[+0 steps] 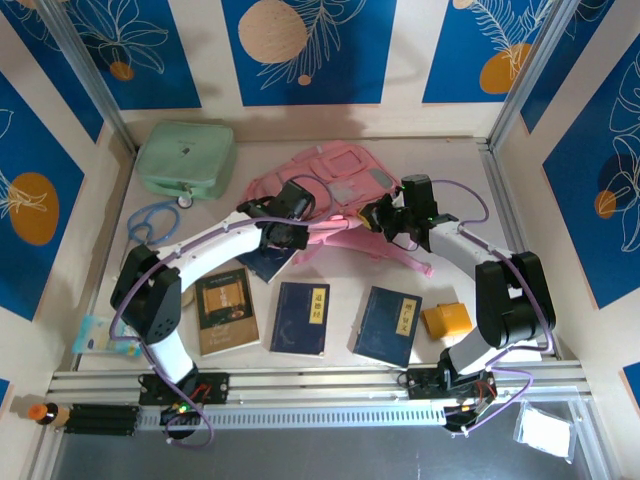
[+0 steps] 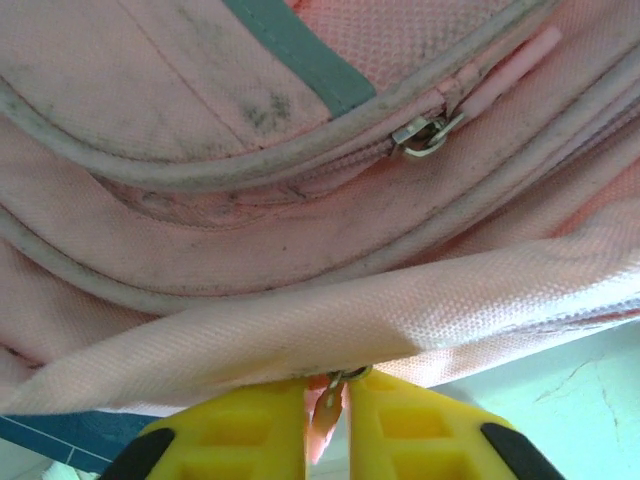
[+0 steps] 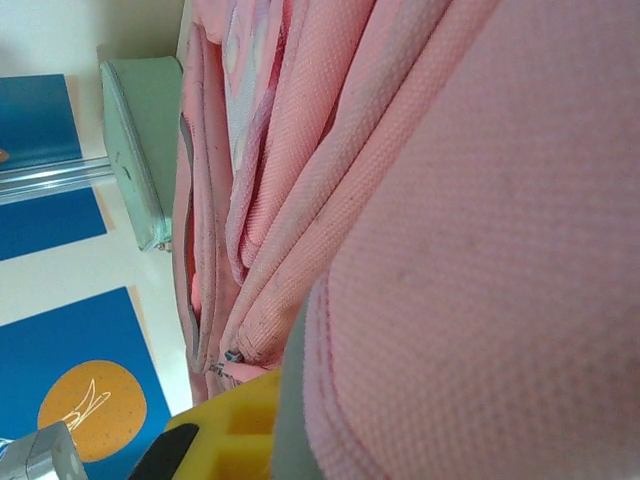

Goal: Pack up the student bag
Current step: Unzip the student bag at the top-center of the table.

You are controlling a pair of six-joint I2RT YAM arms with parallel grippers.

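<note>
The student bag (image 1: 330,175), soft pink with grey patches, lies at the back middle of the table. My left gripper (image 1: 284,238) is at its near left edge. In the left wrist view the yellow fingers (image 2: 240,430) stand slightly apart, open, with a pink zip pull (image 2: 324,412) hanging loose between them under a fold of the bag (image 2: 300,330). My right gripper (image 1: 380,215) is at the bag's near right side, shut on its fabric. One yellow finger (image 3: 235,420) shows there, and a thick grey-edged pink fold (image 3: 450,300) hides the other.
A mint-green case (image 1: 187,158) stands at the back left. Three books (image 1: 226,310), (image 1: 300,318), (image 1: 388,325) lie in a row near the front, and a fourth blue book (image 1: 265,262) is under the left arm. An orange block (image 1: 446,319) sits at the right and a blue loop (image 1: 150,220) at the left.
</note>
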